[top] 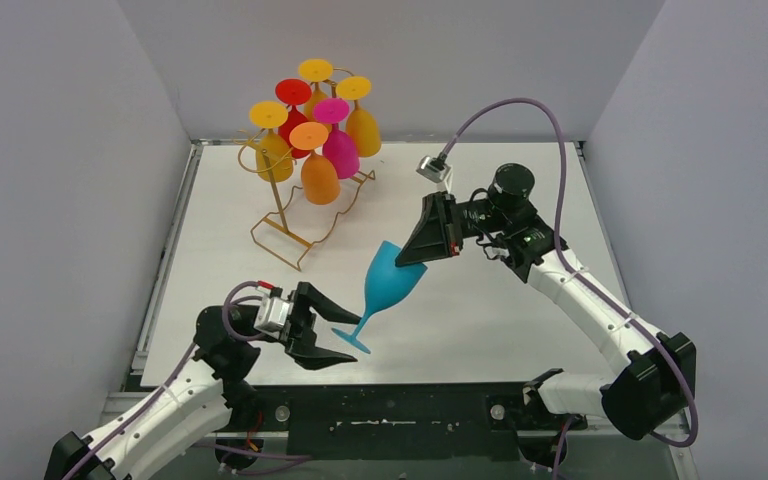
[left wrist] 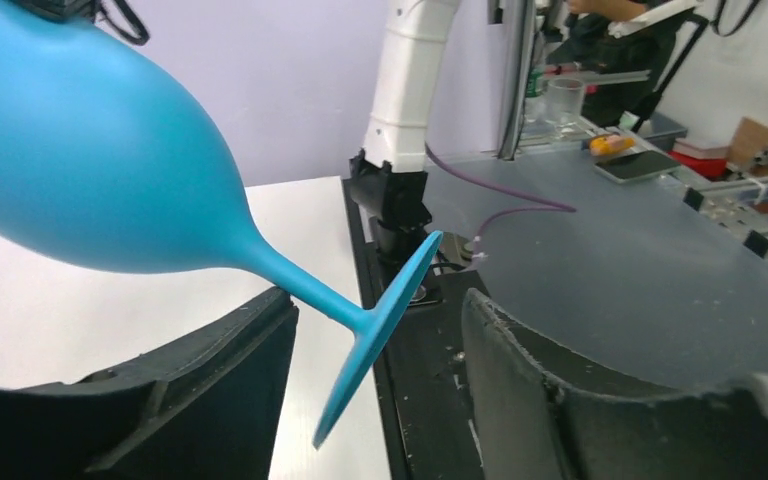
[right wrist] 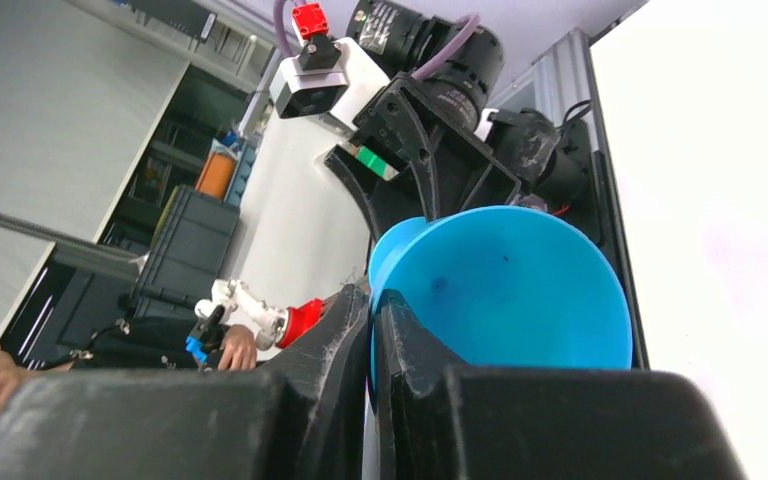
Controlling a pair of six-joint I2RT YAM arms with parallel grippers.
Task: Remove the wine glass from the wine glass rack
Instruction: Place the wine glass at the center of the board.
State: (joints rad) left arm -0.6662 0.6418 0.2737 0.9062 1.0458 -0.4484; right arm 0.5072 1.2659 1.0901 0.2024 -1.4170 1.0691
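- The glass (top: 392, 275), a blue one, is off the rack (top: 280, 205) and hangs tilted in the air over the middle of the tabletop (top: 520, 330), well apart from the rack at the far left.
- The right jaws are pinched tight on its rim, one finger inside the bowl and one outside, as the right wrist view shows (right wrist: 510, 290).
- The left jaws stand wide open and hold nothing. The glass's stem and foot (left wrist: 375, 340) lie in the gap between them, touching neither finger.
- The step looks like a handover or a set-down. The left jaws have just let go of the glass; next, the right jaws would need to carry it away.
- The foot's edge is well clear of the tabletop.
- Six other glasses (top: 320, 175), yellow, orange, red and pink, hang on the rack.
- The tabletop is white and matte, with plain pale walls on three sides.
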